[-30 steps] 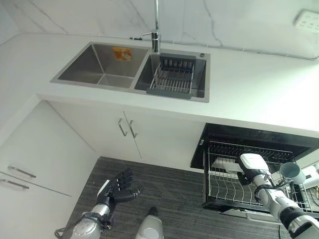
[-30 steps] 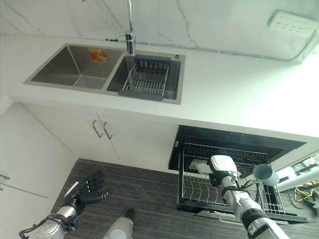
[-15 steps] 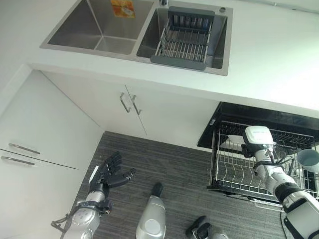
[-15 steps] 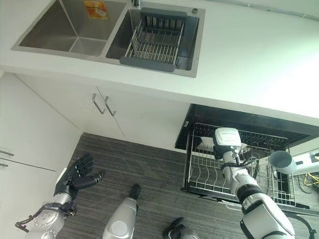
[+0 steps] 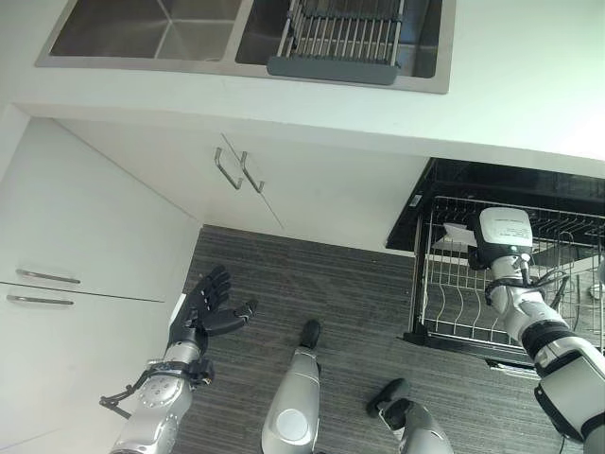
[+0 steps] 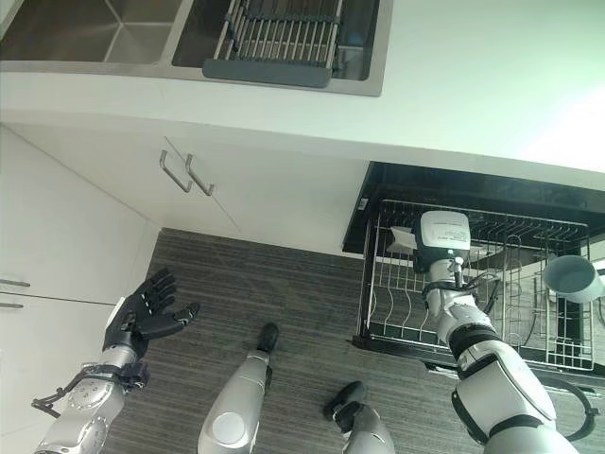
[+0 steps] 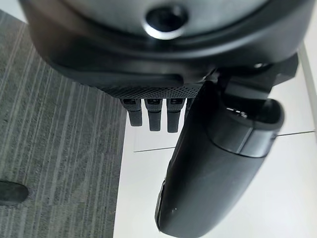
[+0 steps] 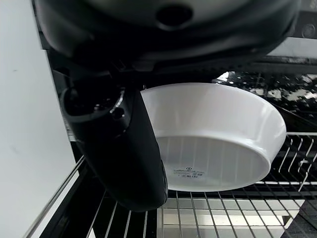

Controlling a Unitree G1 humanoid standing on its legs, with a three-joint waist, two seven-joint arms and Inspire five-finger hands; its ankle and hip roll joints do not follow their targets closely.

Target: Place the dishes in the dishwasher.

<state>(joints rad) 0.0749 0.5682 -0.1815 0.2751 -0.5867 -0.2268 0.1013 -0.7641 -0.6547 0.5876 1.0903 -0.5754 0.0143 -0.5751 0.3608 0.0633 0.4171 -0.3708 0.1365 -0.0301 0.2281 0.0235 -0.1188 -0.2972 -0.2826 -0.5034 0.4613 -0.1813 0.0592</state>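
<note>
Right hand [image 8: 124, 148] grips a white bowl [image 8: 218, 134], thumb curled over its rim, just above the dishwasher rack [image 6: 397, 312]; left hand [image 5: 203, 307] hangs spread.

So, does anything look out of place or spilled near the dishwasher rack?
Nothing stands out. The right hand holds a white bowl over the pulled-out rack; the left hand is open above the floor.

Sink [image 5: 142, 38]: double steel basin set in the countertop, well beyond the left hand [image 5: 203, 307].
Drying rack [image 5: 336, 43]: grey, seated in the basin nearer the right hand [image 8: 124, 153].
Countertop [image 5: 529, 85]: white, above and beyond both hands.
Cabinet doors [image 5: 284, 189]: white, paired bar handles [image 5: 232, 168], beyond the left hand.
Drawers [image 5: 57, 284]: white, beside the left hand.
Floor [image 5: 321, 284]: dark striped, between the hands.
</note>
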